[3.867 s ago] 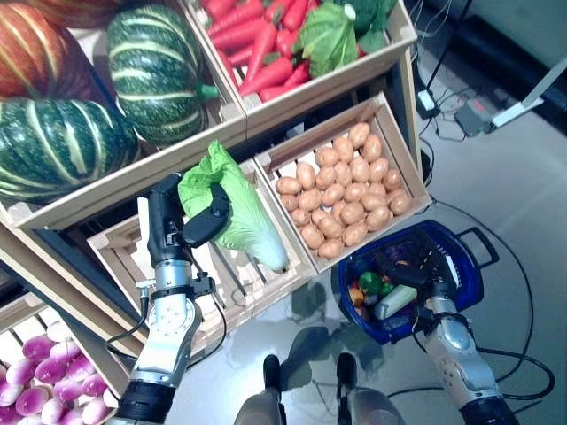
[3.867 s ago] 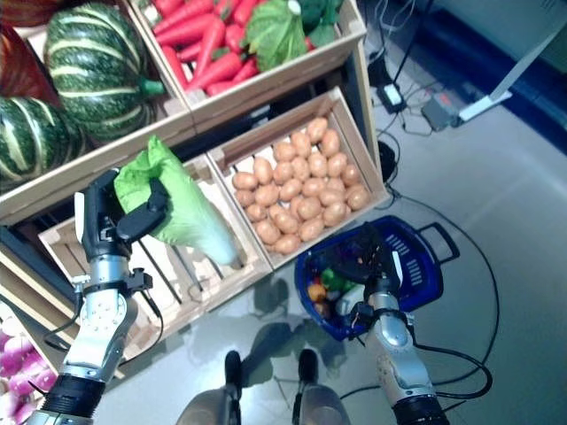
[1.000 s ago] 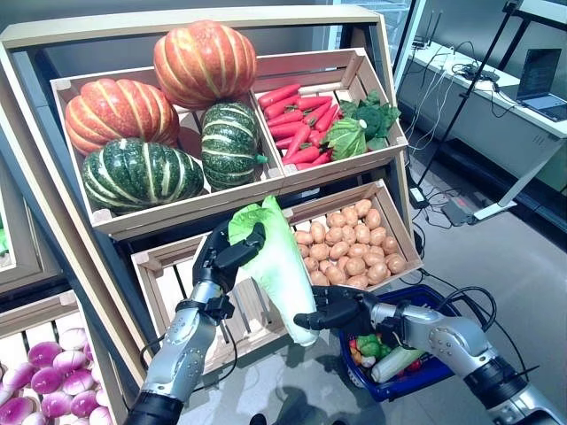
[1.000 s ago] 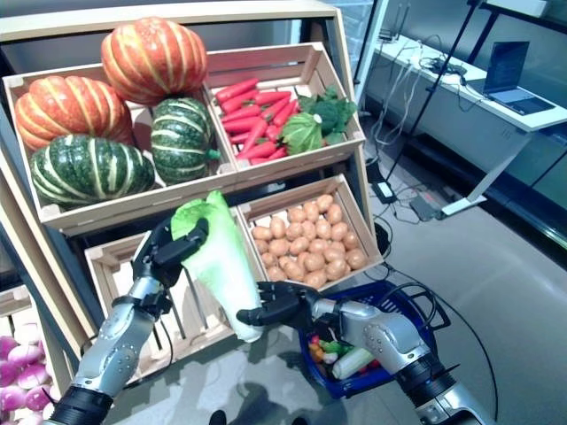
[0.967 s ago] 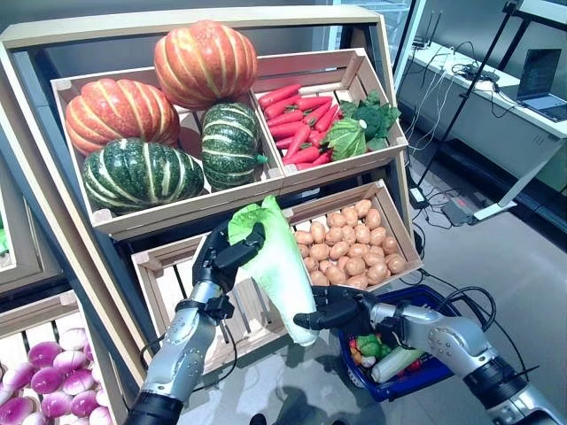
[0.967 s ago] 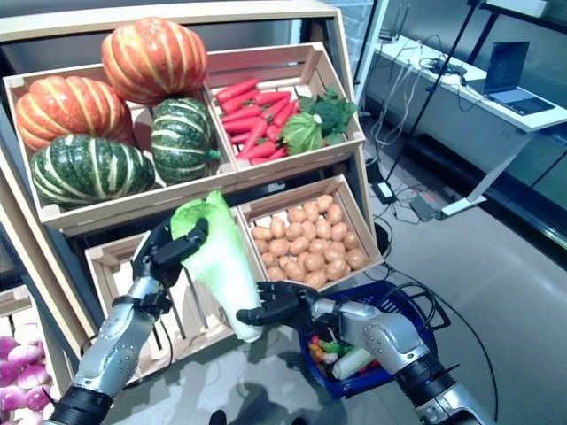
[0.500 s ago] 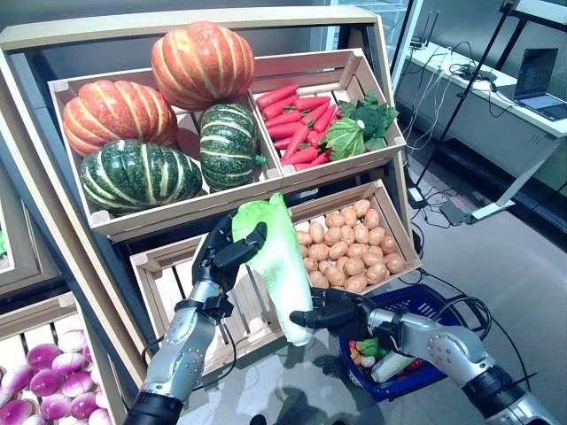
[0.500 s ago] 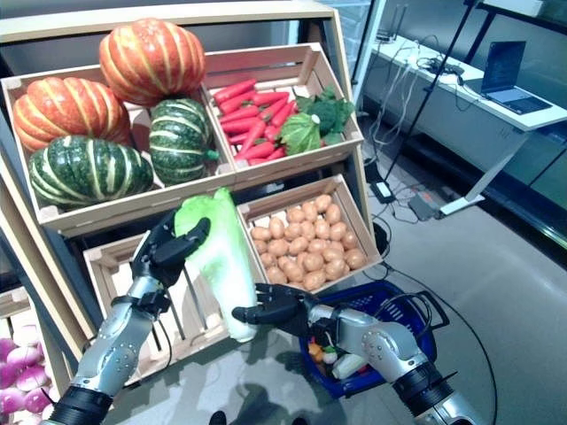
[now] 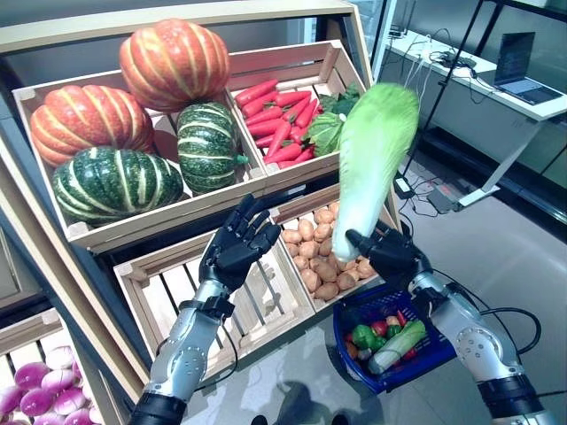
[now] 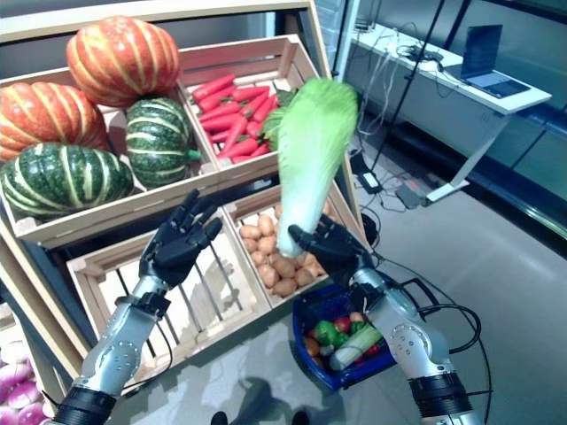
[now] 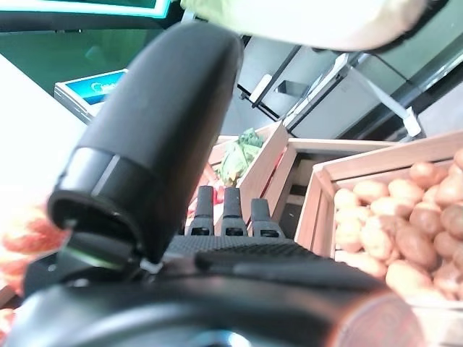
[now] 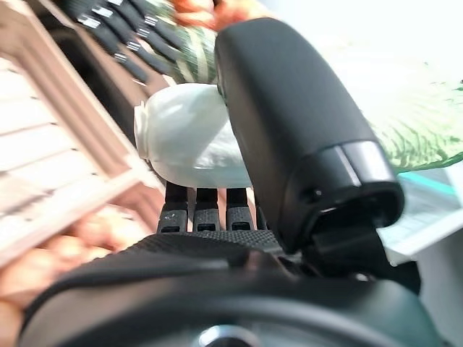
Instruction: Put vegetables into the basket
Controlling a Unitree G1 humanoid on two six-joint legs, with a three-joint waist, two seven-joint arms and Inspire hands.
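At about nine o'clock in the head views, the left hand (image 9: pixel 237 251) hangs with fingers spread and empty over the slatted wooden crate (image 9: pixel 221 305). Toward three o'clock from it, the right hand (image 9: pixel 383 252) has its fingers and thumb curled round the white stem end of the long pale-green napa cabbage (image 9: pixel 370 150), which stands nearly upright, leafy end at twelve o'clock. At five o'clock from that hand sits the blue plastic basket (image 9: pixel 396 375), holding several vegetables, beside the wooden crate of brown potatoes (image 9: pixel 317 252).

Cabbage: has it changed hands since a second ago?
Yes. The cabbage has left the open left hand; the right hand grips its base, upright over the potato crate.
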